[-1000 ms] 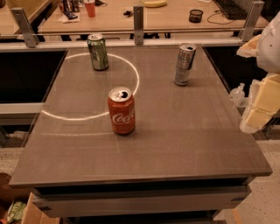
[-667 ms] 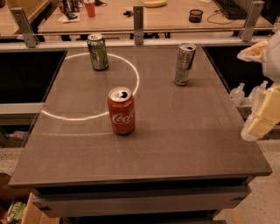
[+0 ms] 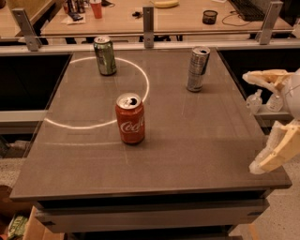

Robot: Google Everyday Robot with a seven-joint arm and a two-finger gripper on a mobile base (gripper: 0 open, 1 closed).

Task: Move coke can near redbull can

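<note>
The coke can, red-orange with white script and an opened silver top, stands upright near the middle of the grey table. The redbull can, slim and silver-grey with dark panels, stands upright at the back right. My gripper is at the right edge of the table, well right of both cans. Its two cream fingers are spread apart, one up near the back and one low near the front, with nothing between them.
A green can stands at the back left. A bright ring of light lies on the table's left half. Metal posts and a rail run behind the table. A wooden desk with clutter lies beyond.
My gripper has drifted left and a little lower at the table's right edge. The three cans have not moved.
</note>
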